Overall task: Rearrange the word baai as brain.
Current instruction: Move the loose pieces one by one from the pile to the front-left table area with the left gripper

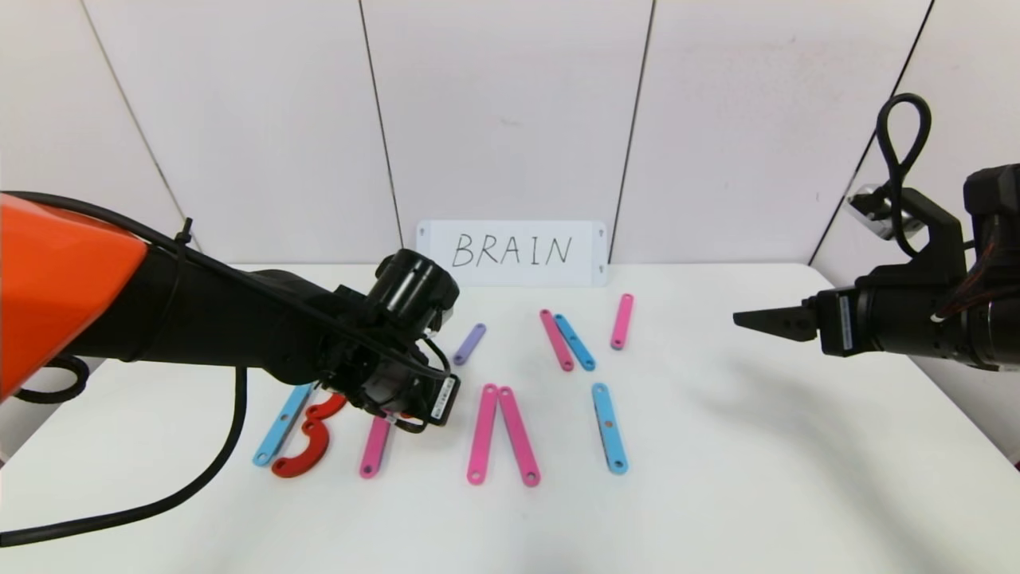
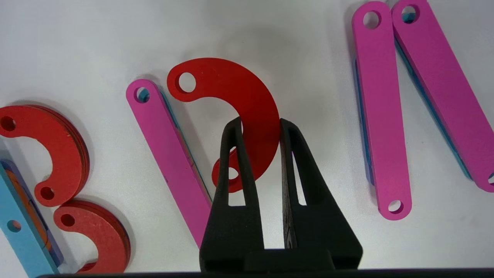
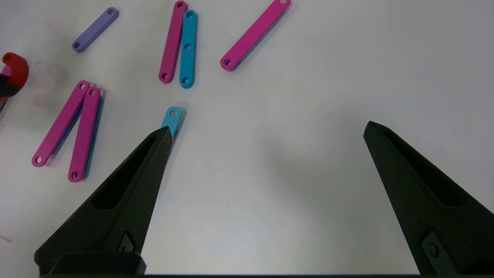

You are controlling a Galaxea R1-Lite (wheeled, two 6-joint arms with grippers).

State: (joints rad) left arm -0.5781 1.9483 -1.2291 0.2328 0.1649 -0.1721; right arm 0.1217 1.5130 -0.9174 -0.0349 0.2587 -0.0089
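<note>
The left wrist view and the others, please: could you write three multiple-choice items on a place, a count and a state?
1. Where is the purple bar?
A. Beyond the left end effector, toward the BRAIN sign
B. Beside the right end effector
C. Under the pink pair

2. How many red arcs show in the left wrist view?
A. One
B. Three
C. Five

3. What is the left end effector doing?
A. Hanging open
B. Shut on a pink bar
C. Shut on a red arc

Key: 1 A, the head view places it there. 2 B, one is gripped, two lie together. 3 C, its fingers pinch the arc.

Red half-ring arc (image 2: 247, 104) beside pink bar (image 2: 170, 154), pinched at mid-curve.
</note>
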